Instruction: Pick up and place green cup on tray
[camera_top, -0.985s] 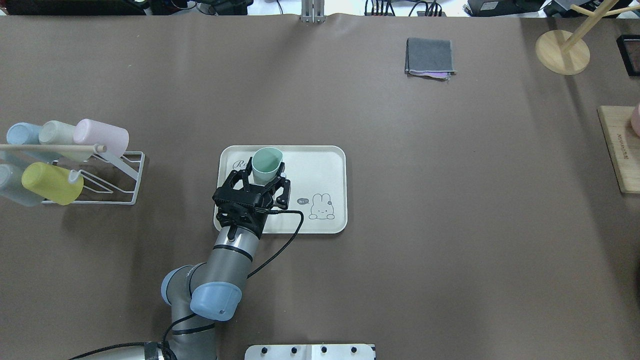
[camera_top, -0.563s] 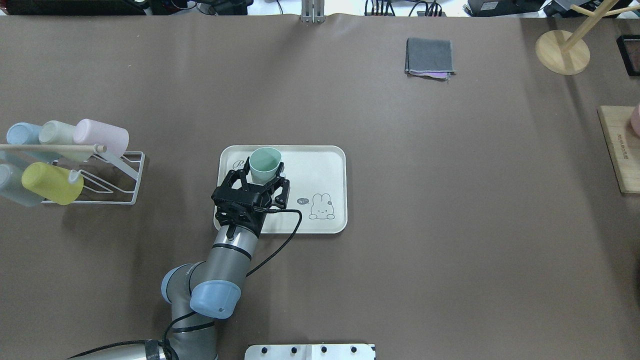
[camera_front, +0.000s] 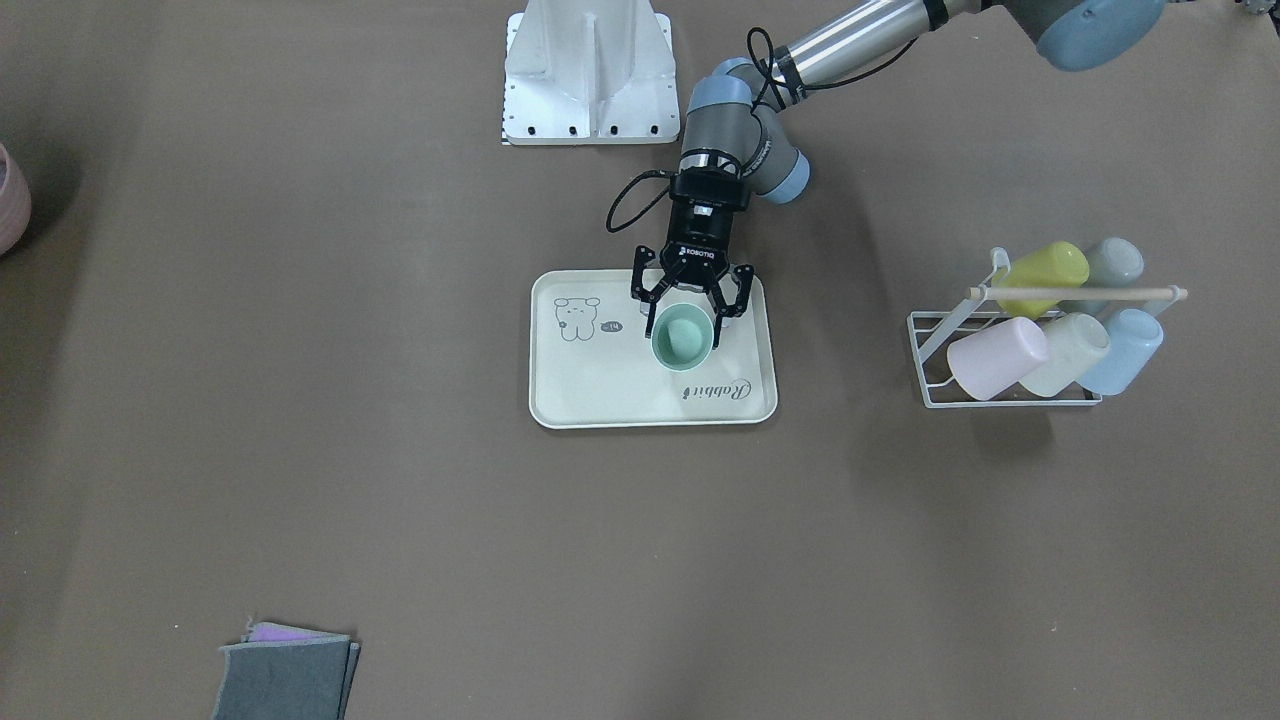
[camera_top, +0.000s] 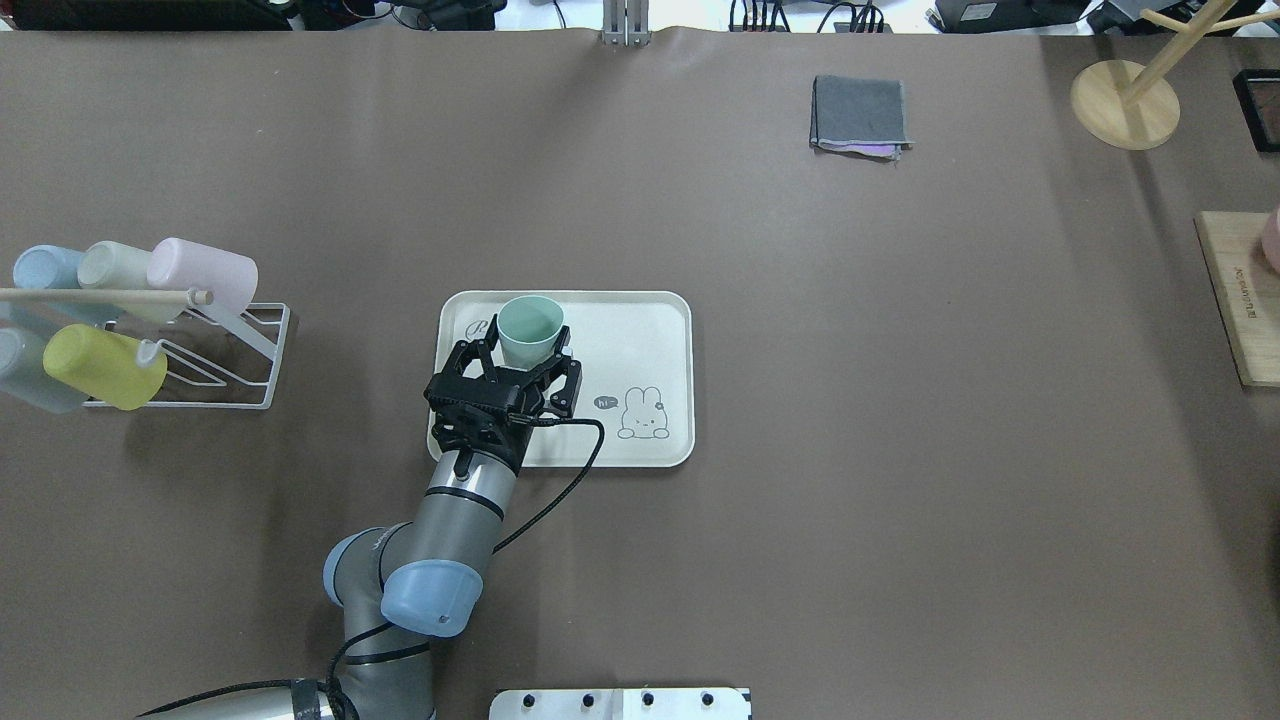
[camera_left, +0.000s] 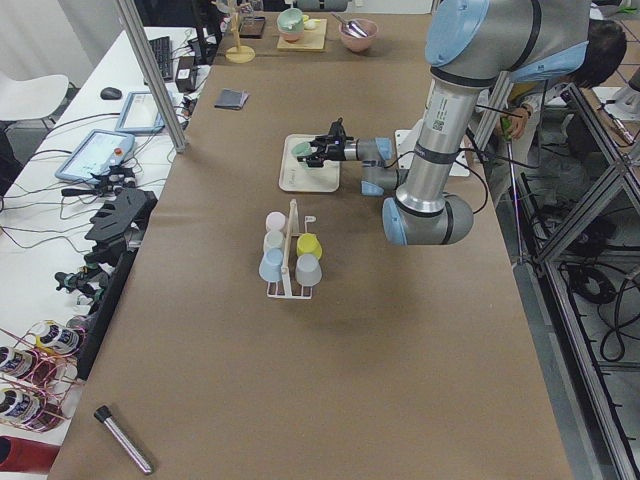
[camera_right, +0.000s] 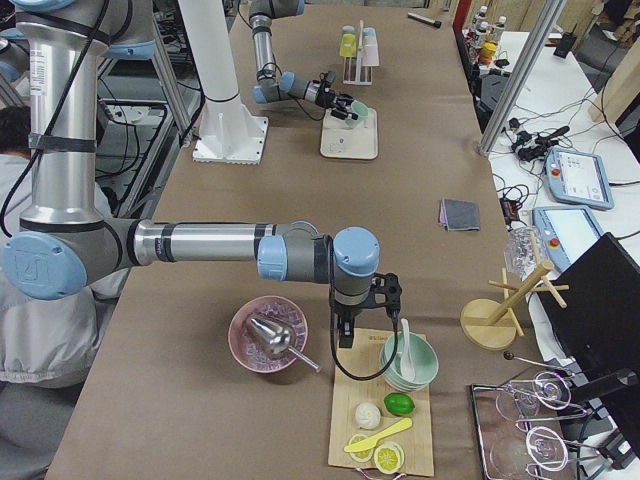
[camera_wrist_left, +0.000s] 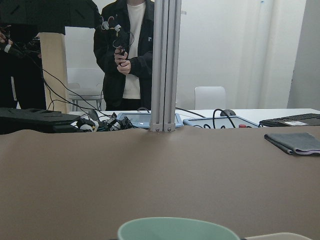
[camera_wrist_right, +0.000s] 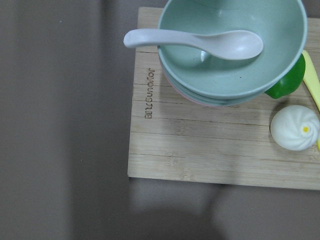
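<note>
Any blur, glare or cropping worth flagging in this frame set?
Left wrist view: green cup cropped to its rim at the bottom edge, background sharp. Right wrist view: wooden board sharp, soft shadow below it. Overhead: table evenly lit, no glare.

The cup (camera_top: 530, 330) stands on the tray (camera_top: 640, 340), with the rack (camera_top: 245, 335) to its left
</note>
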